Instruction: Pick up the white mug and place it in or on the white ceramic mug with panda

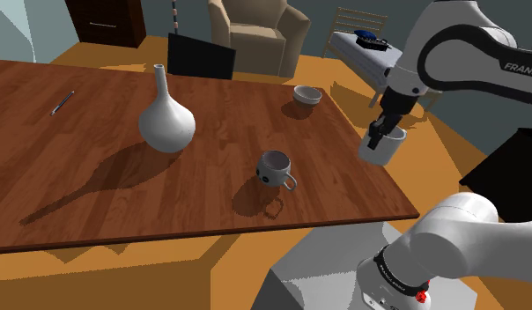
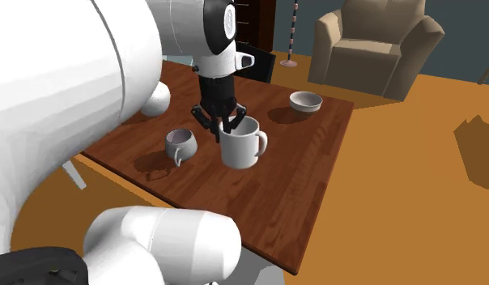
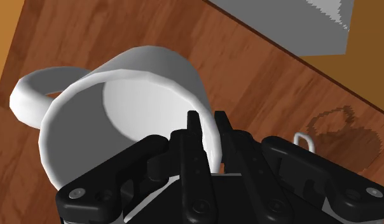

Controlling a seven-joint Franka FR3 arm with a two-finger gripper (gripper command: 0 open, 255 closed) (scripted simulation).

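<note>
My gripper [image 1: 379,136] [image 2: 221,125] [image 3: 208,124] is shut on the rim of a plain white mug [image 1: 385,150] [image 2: 241,146] [image 3: 121,95], one finger inside the wall and one outside. The mug hangs upright above the wooden table [image 1: 79,176], with its handle [image 3: 28,95] pointing away from the fingers. In the shoulder view it appears near the table's right edge. The grey-white panda mug [image 1: 275,169] [image 2: 180,144] stands upright on the table, to the held mug's left in both exterior views. Only its handle [image 3: 303,139] peeks out beside the gripper in the wrist view.
A white long-necked vase [image 1: 166,119] stands mid-table and a white bowl [image 1: 307,94] [image 2: 305,101] sits near the far edge. A pen [image 1: 62,103] lies at the far left. A beige armchair [image 1: 260,35] [image 2: 372,40] is beyond the table. The stand [image 1: 326,282] is below.
</note>
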